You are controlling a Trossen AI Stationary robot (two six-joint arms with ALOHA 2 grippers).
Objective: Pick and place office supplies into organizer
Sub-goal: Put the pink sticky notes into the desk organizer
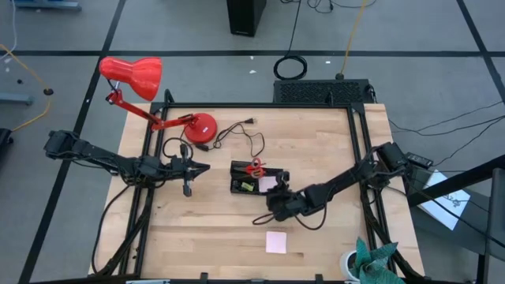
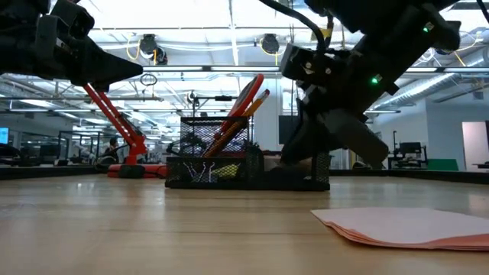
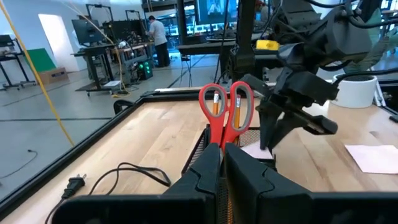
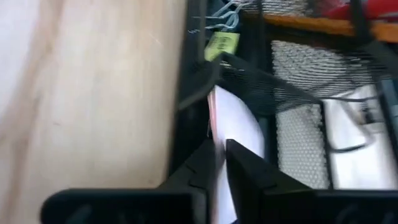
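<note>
The right hand [image 4: 219, 163] is pinched on a pink sticky-note sheet [image 4: 239, 127] at the near edge of the black mesh organizer [image 1: 254, 180], the sheet tilted into a compartment beside the small yellow item [image 4: 222, 43] and the binder clips [image 4: 225, 18]. The organizer sits mid-desk [image 1: 237, 237] with the red-handled scissors [image 3: 225, 115] and orange pencils [image 2: 243, 111] upright in it, and a second pink sticky-note pad [image 1: 276, 241] lies apart, nearer the front. The left hand [image 1: 203, 167] hovers with fingers together, holding nothing, beside the red desk lamp [image 1: 150, 91] and its black cord [image 1: 241, 136].
</note>
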